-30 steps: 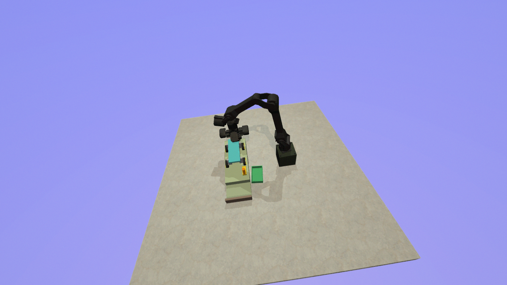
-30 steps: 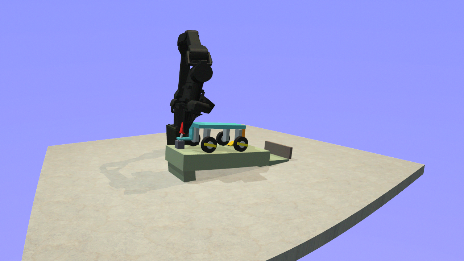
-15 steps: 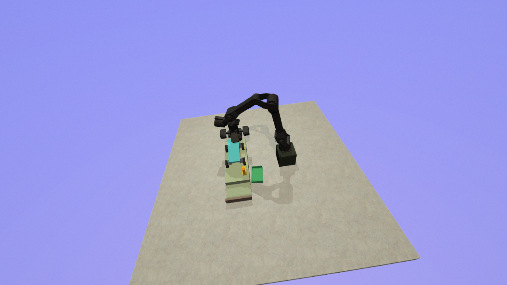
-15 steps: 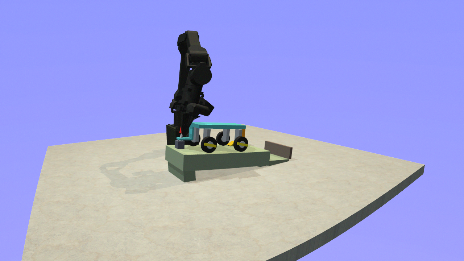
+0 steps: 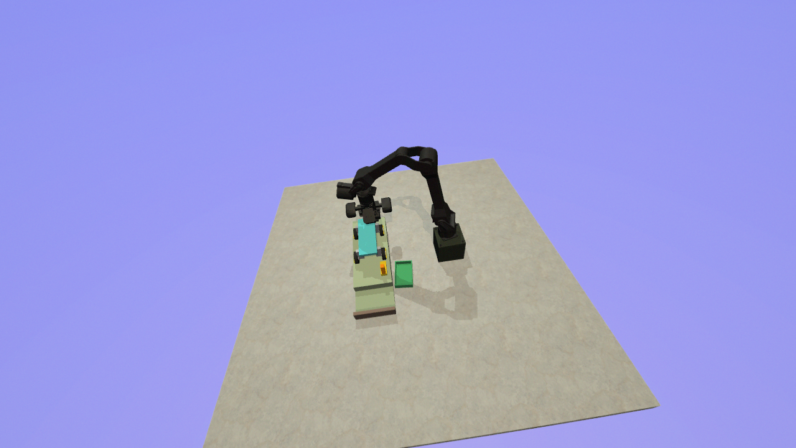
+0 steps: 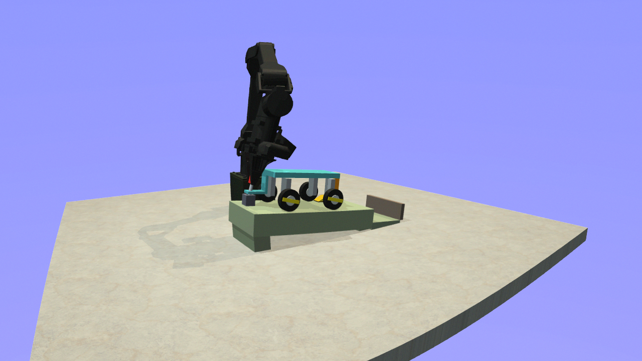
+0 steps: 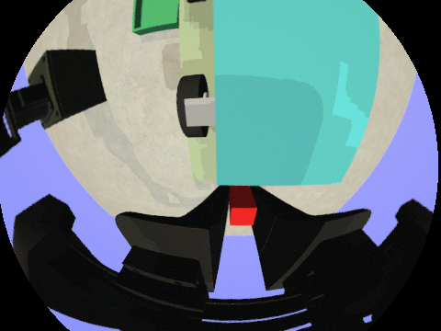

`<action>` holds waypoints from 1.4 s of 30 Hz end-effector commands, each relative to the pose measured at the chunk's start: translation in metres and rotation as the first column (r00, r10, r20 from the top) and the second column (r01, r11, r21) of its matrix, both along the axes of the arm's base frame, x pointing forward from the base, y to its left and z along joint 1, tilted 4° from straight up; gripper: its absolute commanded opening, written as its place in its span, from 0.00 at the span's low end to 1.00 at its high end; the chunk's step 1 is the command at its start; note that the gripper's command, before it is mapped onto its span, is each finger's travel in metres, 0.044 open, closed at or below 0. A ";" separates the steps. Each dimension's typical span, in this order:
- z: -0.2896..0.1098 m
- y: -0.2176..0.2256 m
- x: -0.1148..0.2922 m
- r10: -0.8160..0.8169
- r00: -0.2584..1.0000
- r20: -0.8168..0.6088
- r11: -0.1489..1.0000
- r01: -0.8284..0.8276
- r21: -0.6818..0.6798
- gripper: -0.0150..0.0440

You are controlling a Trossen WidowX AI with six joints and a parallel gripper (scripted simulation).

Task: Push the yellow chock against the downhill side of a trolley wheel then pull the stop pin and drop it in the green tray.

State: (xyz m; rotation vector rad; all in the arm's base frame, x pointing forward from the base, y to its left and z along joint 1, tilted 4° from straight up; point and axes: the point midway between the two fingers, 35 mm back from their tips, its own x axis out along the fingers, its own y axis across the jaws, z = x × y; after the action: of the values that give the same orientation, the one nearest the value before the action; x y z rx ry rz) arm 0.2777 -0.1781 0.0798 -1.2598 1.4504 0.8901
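Observation:
The trolley [image 5: 367, 239] [image 6: 300, 171] [image 7: 294, 37], with a cyan deck and black wheels, stands on the upper part of the green ramp [image 5: 374, 289] [image 6: 296, 222]. The yellow chock [image 5: 383, 268] [image 6: 319, 197] with its orange handle sits right at the downhill side of the wheel nearest the tray. My gripper [image 5: 368, 214] [image 6: 252, 179] [image 7: 237, 186] is at the trolley's uphill end, pointing down. It is shut on the red head of the stop pin [image 7: 242, 215] [image 6: 249, 179]. The pin's shaft still reaches down to the grey block [image 6: 248, 199].
The green tray [image 5: 396, 274] [image 7: 142, 3] lies on the table beside the ramp, next to the chock. The arm's dark base [image 5: 448, 245] [image 7: 68, 83] stands beyond the tray. A brown bar [image 5: 374, 314] [image 6: 384, 206] closes the ramp's downhill end.

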 end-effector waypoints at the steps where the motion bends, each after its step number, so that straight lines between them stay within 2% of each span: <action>1: 0.005 0.000 0.000 0.006 1.000 0.004 1.000 -0.006 -0.001 0.25; 42: 0.033 0.006 -0.002 0.006 1.000 0.004 1.000 -0.006 0.000 0.25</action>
State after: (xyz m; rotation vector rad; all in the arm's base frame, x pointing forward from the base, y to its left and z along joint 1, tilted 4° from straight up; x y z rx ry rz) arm 0.2749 -0.1709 0.1084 -1.2639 1.4398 0.9041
